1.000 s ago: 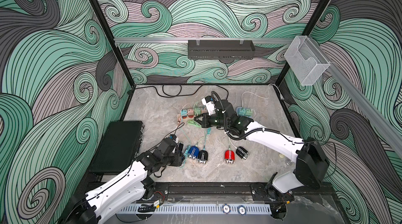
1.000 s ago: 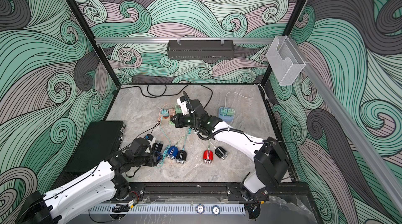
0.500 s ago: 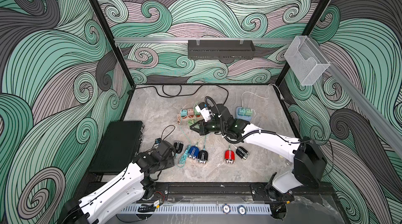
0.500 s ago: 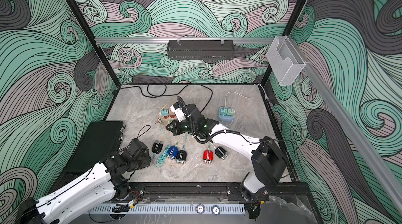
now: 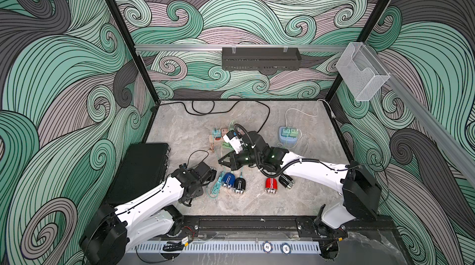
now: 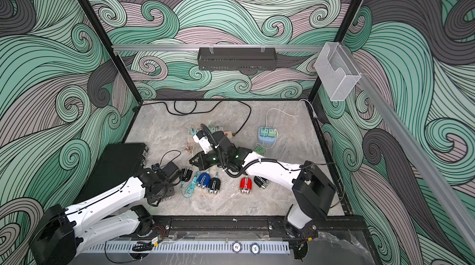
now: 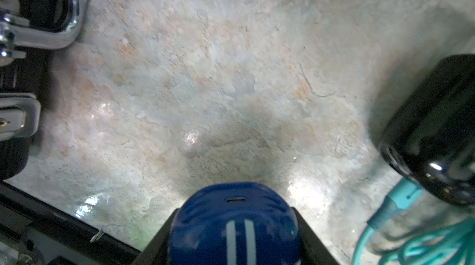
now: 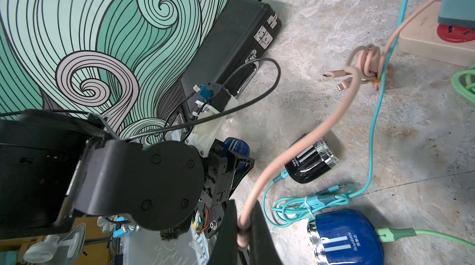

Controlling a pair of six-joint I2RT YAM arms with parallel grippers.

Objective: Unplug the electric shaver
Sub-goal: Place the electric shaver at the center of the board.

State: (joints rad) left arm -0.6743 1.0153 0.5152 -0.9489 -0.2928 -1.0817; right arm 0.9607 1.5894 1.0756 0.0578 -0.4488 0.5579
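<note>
In the left wrist view a blue electric shaver (image 7: pixel 232 227) with two white stripes sits between the fingers of my left gripper (image 7: pixel 235 211), which is shut on it; the slot at its end holds no cable. The right wrist view shows the same grip (image 8: pixel 237 148). My right gripper (image 8: pixel 243 225) is shut on a pink cable (image 8: pixel 341 104) running up to a knotted bundle with loose plugs. In both top views it (image 5: pixel 221 160) hovers behind the row of shavers. A black shaver (image 8: pixel 308 163) has a teal cable plugged in. Another blue shaver (image 8: pixel 344 238) has a green cable.
A black case (image 5: pixel 141 168) lies along the left wall beside my left arm. A beige power strip (image 5: pixel 217 137) and a blue one (image 5: pixel 288 136) sit behind my right arm. A red shaver (image 5: pixel 271 185) and two more black ones (image 5: pixel 239 185) lie near the front, with loose cables around.
My right gripper has come away from the beige power strip toward the front, still shut on the pink cable. My left gripper moved a little to the left, still beside the shavers.
</note>
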